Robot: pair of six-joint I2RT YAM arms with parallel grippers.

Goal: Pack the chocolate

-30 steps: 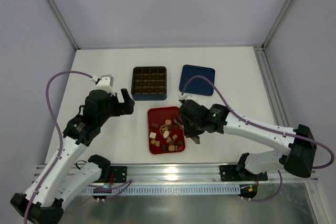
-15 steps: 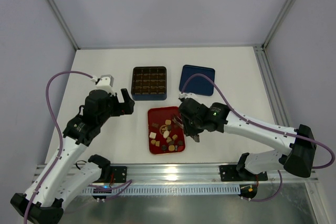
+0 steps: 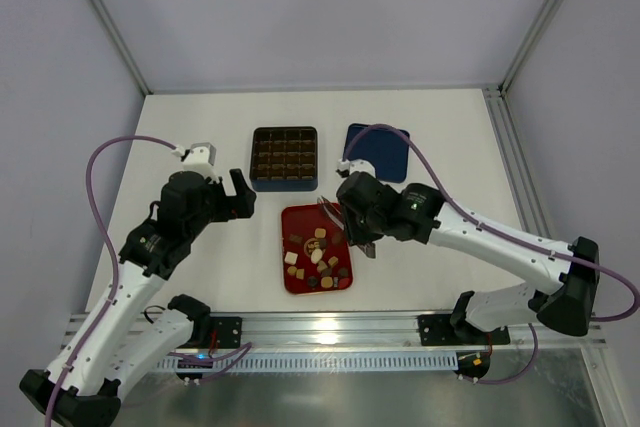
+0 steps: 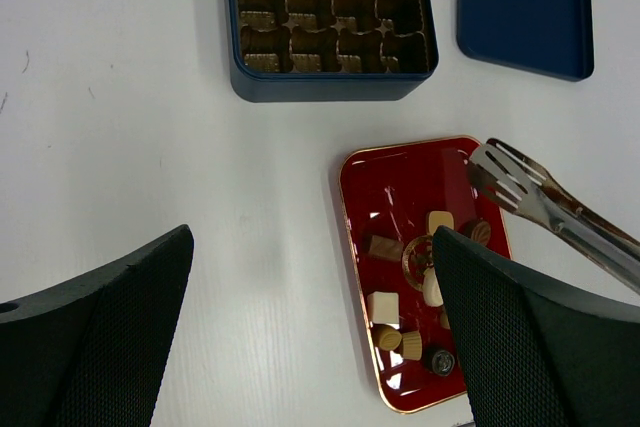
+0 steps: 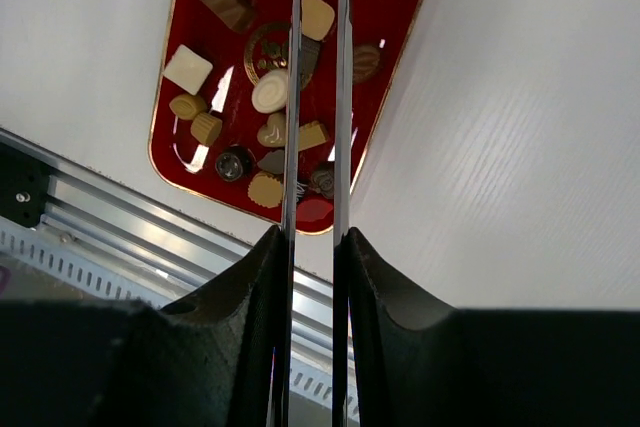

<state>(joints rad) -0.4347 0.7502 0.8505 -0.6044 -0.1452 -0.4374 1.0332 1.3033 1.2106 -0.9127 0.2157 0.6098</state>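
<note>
**While tongs (image 4: 530, 199) hang over the red tray (image 4: 392, 172), most of the chocolate (image 5: 270, 92) lies in it**

Since its two fingers squeeze the silver tongs, the right gripper (image 5: 312, 247) is clamped tight on them. The tong arms sit a little apart, and their tips are above the tray's far right corner. They hold one chocolate; the rest, brown, tan and white, lies in that tray, by the middle of the table's (image 4: 150, 147) near edge. The left gripper (image 3: 232, 197) is spread wide and holds nothing, up over the table left of the tray. A blue box (image 4: 330, 87) and its lid (image 4: 525, 7) sit side by side farther back.
</note>
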